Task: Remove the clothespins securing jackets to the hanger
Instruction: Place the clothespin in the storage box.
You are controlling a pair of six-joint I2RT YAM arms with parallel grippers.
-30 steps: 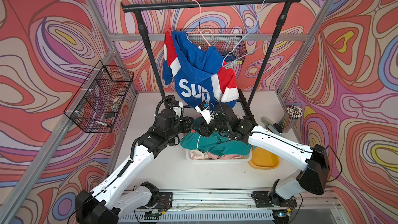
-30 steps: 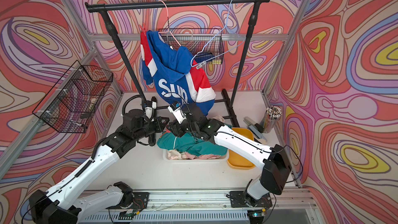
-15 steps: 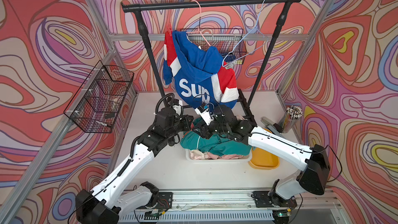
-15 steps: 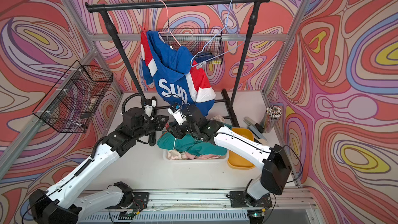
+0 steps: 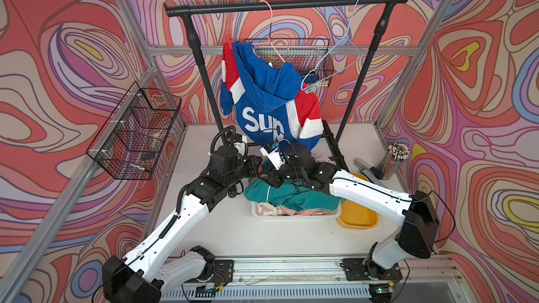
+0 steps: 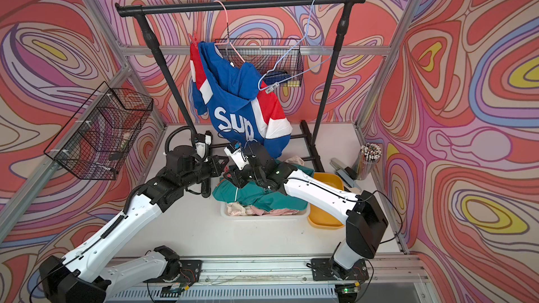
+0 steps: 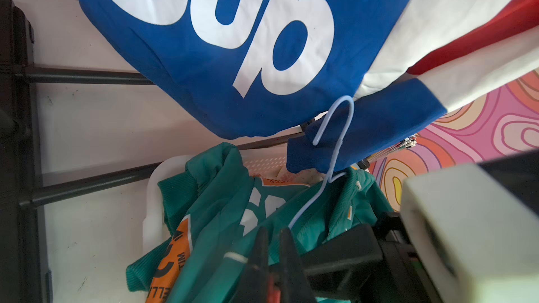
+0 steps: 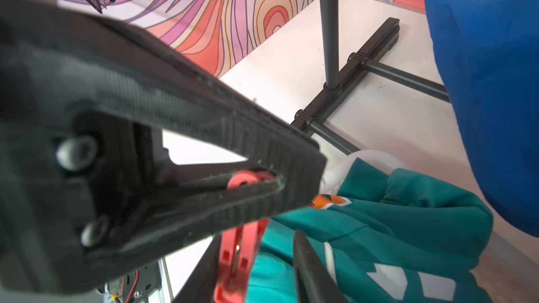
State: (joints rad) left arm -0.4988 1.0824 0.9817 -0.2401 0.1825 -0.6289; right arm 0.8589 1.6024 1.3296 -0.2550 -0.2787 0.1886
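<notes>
Moved: the right gripper (image 8: 280,177) has crept a little toward the left arm since a second ago, and its jaws have narrowed. The left arm has not stirred.
Right gripper: partly closed, its pad tips on either side of the red pin (image 8: 239,246).
Left gripper (image 7: 272,246): nearly shut. From its wrist view it seems to hold the red pin (the fingers hide the exact contact).
Red pin: held by the left gripper above the teal jacket, right between the two grippers, over the tray (image 5: 291,217).
Teal jacket (image 5: 291,196): slumped in the tray on top of the pink jacket (image 5: 300,211), with the hanger's hook pointing up toward the hoodie's hem.
Hoodie (image 5: 271,106): on the rail (image 5: 291,2), with a coral pin (image 5: 229,38) at its high shoulder.
Grey pin (image 5: 311,88): hangs up near the rail with no jacket under it.
Meaning: I read the narrowing as the right gripper closing to take the pin from the left gripper. I can't tell whether the pin's mouth has let go yet.
Next: I close the right gripper on the pin, then open the left gripper to let it go.
Risk: the right pads may catch only the pin's tip, so it could twist or pop out.
Remaining: at least the hoodie's pin.
</notes>
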